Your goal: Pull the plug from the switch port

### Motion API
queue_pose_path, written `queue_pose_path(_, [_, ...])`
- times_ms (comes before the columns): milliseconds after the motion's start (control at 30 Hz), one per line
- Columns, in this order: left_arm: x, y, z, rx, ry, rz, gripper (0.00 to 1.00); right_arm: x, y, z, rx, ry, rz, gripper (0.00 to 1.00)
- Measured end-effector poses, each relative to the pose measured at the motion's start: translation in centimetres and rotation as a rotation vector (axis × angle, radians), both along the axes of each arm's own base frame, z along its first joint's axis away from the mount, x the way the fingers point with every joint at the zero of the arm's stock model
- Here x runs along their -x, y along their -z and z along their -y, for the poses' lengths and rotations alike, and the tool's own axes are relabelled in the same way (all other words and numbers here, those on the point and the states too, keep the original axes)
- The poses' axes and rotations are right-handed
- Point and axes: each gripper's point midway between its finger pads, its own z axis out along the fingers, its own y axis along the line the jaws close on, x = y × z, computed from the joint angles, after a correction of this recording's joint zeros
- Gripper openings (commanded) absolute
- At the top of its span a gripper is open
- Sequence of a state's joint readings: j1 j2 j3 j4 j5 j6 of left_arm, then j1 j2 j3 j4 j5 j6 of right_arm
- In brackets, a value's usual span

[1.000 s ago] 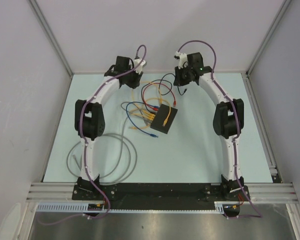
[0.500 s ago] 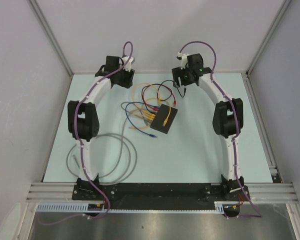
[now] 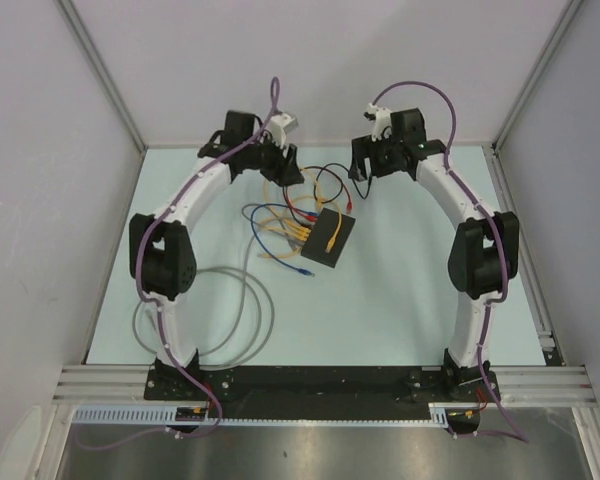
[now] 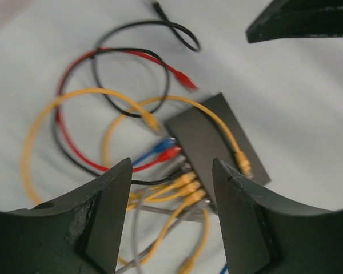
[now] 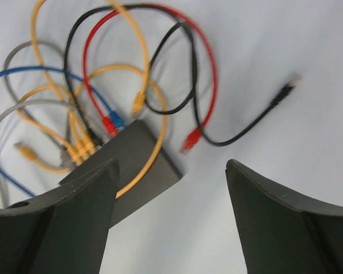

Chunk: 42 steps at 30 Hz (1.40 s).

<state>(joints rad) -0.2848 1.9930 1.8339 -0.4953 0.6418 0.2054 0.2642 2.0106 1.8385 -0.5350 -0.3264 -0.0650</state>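
Observation:
The switch [image 3: 329, 238] is a flat black box lying mid-table, also in the left wrist view [image 4: 217, 140] and the right wrist view [image 5: 131, 162]. Several plugs sit in its ports: yellow ones [image 4: 188, 185], a red one [image 4: 170, 153] and a blue one [image 4: 162, 147]. A yellow cable [image 5: 154, 148] lies across its top. My left gripper [image 3: 285, 165] hangs open above and behind the switch, its jaws [image 4: 171, 165] framing the plug row without touching it. My right gripper [image 3: 361, 170] is open too, empty [image 5: 172, 165], above the table beside the switch's far corner.
Loose cable ends lie behind the switch: a red plug [image 5: 190, 140], a black plug [image 5: 283, 94] and a yellow plug [image 5: 138, 103]. A grey cable coil [image 3: 205, 310] lies front left, and a loose blue plug [image 3: 306, 271] sits in front of the switch. Walls enclose the table.
Both grippers have opened. The left gripper swung out left, then back right and forward over the cables. The right arm's elbow moved outward to the right.

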Motion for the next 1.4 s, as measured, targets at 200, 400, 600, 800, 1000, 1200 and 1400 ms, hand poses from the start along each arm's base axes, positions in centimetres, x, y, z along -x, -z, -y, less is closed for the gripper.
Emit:
queue_pose_path(200, [5.7, 7.1, 2.3, -0.018, 0.071, -0.231, 0.32, 4.0, 3.8, -2.8, -0.055, -0.113, -0.142, 0.29])
queue_pose_path(400, [10.5, 13.0, 1.8, -0.074, 0.067, -0.419, 0.0, 5.9, 8.8, -3.8, -0.068, -0.116, -0.302, 0.0])
queue_pose_path(600, [11.7, 14.8, 2.1, -0.132, 0.063, -0.431, 0.0, 5.4, 11.6, -2.6, -0.039, -0.062, -0.354, 0.0])
queue_pose_path(800, [12.2, 15.2, 2.8, -0.157, 0.08, -0.411, 0.0, 5.0, 13.0, -2.1, -0.021, -0.036, -0.369, 0.0])
queue_pose_path(1000, [13.8, 16.2, 3.4, -0.209, 0.092, -0.403, 0.0, 4.5, 13.2, -2.1, -0.022, -0.017, -0.356, 0.0])
queue_pose_path(1200, [12.5, 16.1, 1.7, -0.289, 0.026, -0.333, 0.0, 4.1, 13.2, -2.1, -0.021, -0.015, -0.341, 0.0])
queue_pose_path(1400, [11.4, 16.2, 0.2, -0.33, -0.025, -0.3, 0.0, 3.9, 13.4, -2.3, -0.008, -0.011, -0.33, 0.01])
